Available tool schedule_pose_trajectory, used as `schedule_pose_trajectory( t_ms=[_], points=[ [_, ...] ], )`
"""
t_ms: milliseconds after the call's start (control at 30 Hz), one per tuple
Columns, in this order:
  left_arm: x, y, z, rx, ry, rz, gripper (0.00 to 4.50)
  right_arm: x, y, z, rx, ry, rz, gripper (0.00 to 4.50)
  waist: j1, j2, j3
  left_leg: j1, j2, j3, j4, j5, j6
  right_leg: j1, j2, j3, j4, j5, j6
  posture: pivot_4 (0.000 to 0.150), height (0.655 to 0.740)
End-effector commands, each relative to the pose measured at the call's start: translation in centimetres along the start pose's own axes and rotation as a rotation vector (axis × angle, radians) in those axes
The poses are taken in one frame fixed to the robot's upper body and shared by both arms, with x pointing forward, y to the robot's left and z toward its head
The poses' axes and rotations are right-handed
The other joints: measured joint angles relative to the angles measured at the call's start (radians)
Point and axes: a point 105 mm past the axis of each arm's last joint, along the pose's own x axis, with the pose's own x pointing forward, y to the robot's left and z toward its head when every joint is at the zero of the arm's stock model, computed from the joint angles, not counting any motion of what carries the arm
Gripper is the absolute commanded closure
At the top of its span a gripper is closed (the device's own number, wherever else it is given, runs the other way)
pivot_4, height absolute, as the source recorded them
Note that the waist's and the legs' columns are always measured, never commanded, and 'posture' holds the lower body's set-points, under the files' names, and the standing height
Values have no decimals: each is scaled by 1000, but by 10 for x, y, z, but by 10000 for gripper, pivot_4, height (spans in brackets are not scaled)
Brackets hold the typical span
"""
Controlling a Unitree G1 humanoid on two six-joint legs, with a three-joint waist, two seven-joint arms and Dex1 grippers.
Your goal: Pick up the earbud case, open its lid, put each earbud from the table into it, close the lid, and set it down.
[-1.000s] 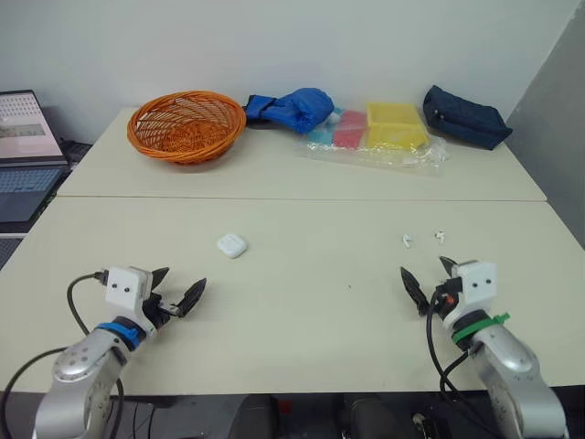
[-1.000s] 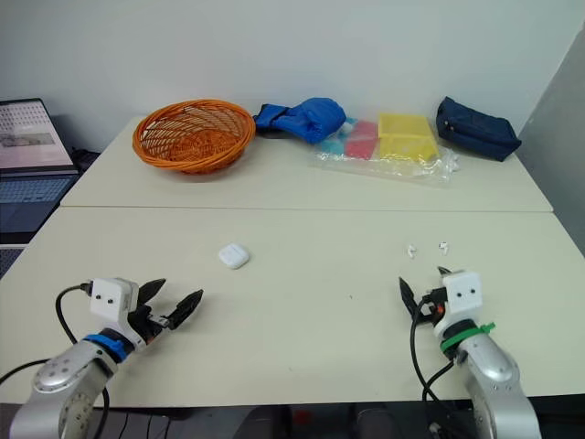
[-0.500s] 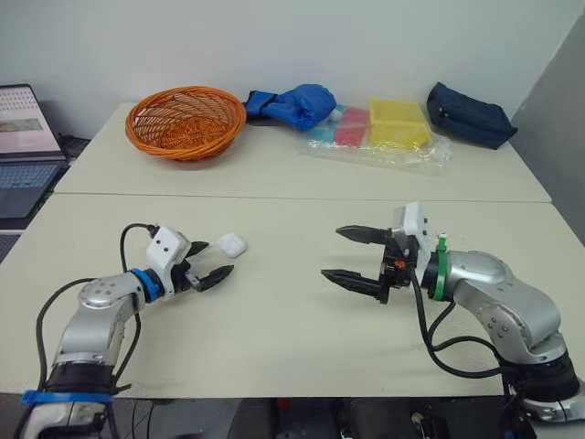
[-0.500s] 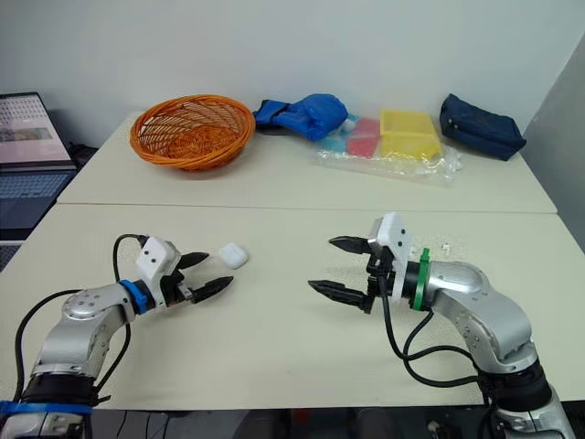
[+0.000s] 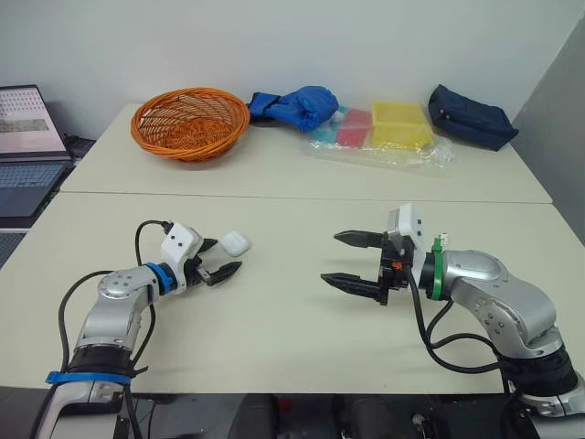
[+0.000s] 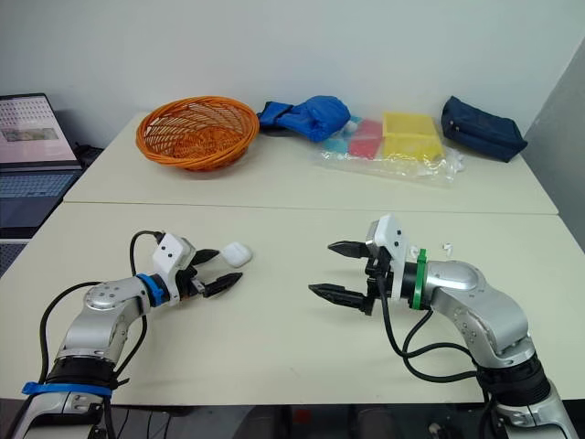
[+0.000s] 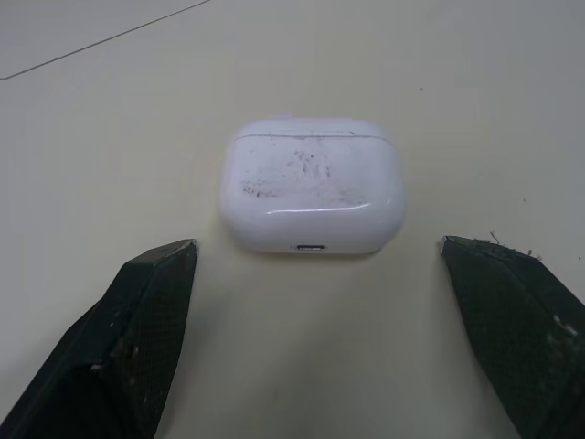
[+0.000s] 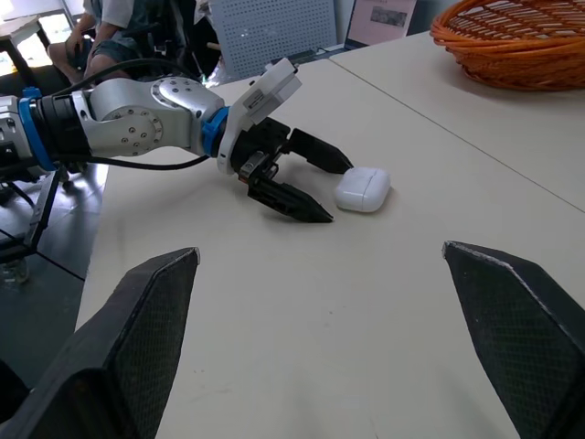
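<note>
Left hand just beside earbud case

The earbud case is shiny white plastic — smooth, with grey scuffs on top. The table under it is matt and smooth. The basket far behind the case is woven — rough orange wicker.

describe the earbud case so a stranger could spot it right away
On the near table, in front of the orange basket, find the open left gripper. The earbud case lies just off its black fingers: small, white, rounded, lid shut.
</note>
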Motion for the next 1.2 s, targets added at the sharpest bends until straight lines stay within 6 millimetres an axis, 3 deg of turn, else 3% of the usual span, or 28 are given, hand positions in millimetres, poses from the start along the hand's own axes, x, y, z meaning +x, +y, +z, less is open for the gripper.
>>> schedule_pose_trajectory(
  t_ms=[33, 300, 400, 533, 733, 833, 1000, 1100, 1200],
  points=[
    [6, 0, 3, 24, -1, -1, 374, -4, -6, 13, -49, -32, -13, 0, 0, 0, 0, 0, 0, 0, 0, 0, 0, 0, 0, 0, 0, 0, 0, 1500, 7400],
    [11, -1, 7, 26, -14, -17, 374, -6, -1, 13, -53, -32, -15, 0, 0, 0, 0, 0, 0, 0, 0, 0, 0, 0, 0, 0, 1, 0, 0, 1500, 7400],
    [10, -2, 6, 25, -15, -24, 6258, -5, -1, 14, -53, -33, -18, 0, -1, 0, 0, 0, 0, 0, 0, 0, 0, 0, 1, 0, 1, 0, 0, 1500, 7400],
    [9, -2, 6, 25, -15, -22, 17763, -5, 0, 18, -48, -39, -19, 0, -2, 0, 0, 1, 0, 0, 0, 0, 0, 0, 1, 0, 1, 0, 0, 1500, 7400],
    [15, -6, 30, 104, -90, -38, 17768, -4, -1, 21, -43, -38, -20, 0, -2, 0, 0, 1, 0, 0, 0, 0, 0, 0, 1, 0, 2, 0, 0, 1500, 7400],
    [16, -19, 76, 376, -235, -84, 17768, -2, -7, 23, -27, -18, -42, 0, -1, 0, 0, 0, 0, 0, 0, 0, 0, -1, 1, 0, 2, 0, 0, 1500, 7400],
    [13, -57, 126, 907, -470, -197, 17768, 3, -18, 20, 84, 49, -47, 0, 1, -1, 0, 0, 0, 1, 0, 0, 0, 0, 1, 1, 1, 3, -5, 1500, 7400],
    [13, -75, 146, 1157, -627, -223, 17768, 10, -23, 21, 162, 72, -22, 0, 1, -1, 0, 0, 0, 2, 1, 0, 0, 0, 1, 2, 1, 3, -5, 1500, 7400],
    [16, -80, 151, 1253, -706, -231, 17768, 15, -25, 26, 205, 66, -8, 0, -2, -1, 0, 0, -1, 3, 1, 0, 0, 0, 1, 2, 1, 3, -5, 1500, 7400]
  ],
)
